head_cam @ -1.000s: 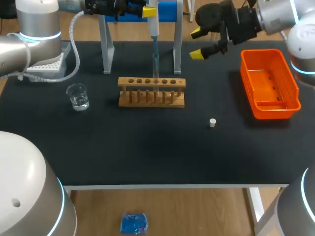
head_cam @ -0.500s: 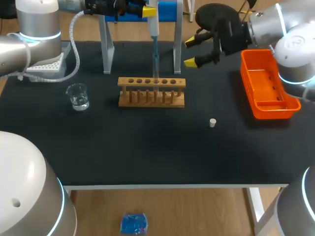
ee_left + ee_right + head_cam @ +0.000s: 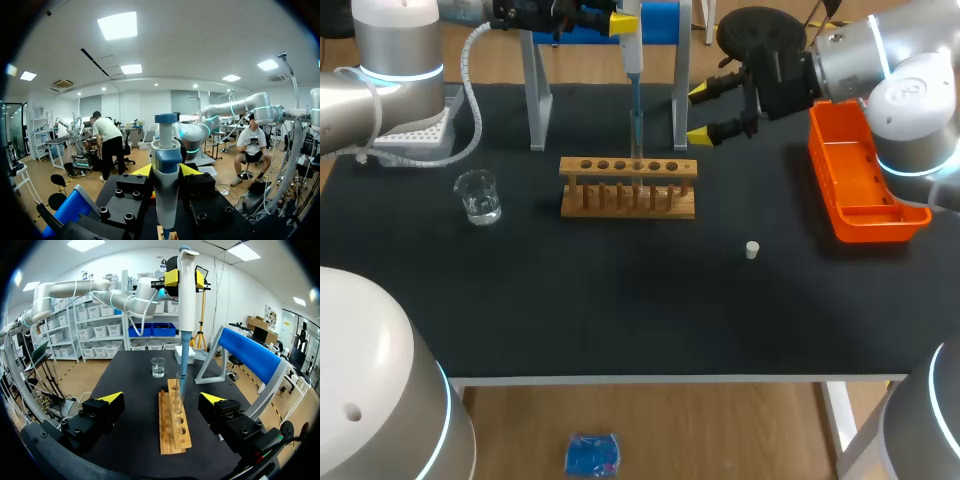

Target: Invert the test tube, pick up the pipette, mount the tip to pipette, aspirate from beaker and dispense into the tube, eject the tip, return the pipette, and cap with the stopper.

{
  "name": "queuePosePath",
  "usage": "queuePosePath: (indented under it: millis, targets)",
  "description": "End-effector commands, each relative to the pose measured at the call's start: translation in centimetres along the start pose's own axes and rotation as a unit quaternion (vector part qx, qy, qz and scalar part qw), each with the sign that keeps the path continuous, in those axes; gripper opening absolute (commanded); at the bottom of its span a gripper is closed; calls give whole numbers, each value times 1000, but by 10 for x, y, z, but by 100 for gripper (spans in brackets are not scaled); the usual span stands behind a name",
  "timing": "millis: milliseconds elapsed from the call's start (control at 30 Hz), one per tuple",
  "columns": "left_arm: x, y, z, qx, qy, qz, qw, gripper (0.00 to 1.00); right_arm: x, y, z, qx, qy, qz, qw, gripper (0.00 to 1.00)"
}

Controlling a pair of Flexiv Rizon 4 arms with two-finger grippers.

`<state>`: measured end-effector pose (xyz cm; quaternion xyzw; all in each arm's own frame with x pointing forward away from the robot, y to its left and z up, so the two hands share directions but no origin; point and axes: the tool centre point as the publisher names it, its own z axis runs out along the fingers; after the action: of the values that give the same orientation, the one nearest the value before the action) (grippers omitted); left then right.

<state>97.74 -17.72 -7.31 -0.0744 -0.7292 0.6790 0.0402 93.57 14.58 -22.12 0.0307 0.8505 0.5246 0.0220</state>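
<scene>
Left gripper is clamped on the pipette, its tip inside the test tube directly below. Best to dispense slowly, keeping vertical (right gripper hangs spread, tube just ahead).

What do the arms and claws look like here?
The left arm and right arm are rounded silver-grey housings with glowing cyan rings at the joints. A pale ribbed hose hangs off the left arm. The left claw and right claw are black bolted blocks with yellow wedge tips.
</scene>
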Motion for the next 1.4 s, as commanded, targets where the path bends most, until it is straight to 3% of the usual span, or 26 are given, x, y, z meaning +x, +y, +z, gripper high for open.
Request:
queuePosePath:
  millis: [33,900,1400]
  targets:
    - [1,-1,0,0,-1,0,1000,0,0,0,-1,0,0,0,1000,100]
    - [1,-1,0,-2,-2,1,1000,0,0,0,-1,0,0,0,1000,100]
    - [3,-9,-1,-21,-9,14,1000,0,0,0,-1,0,0,0,1000,100]
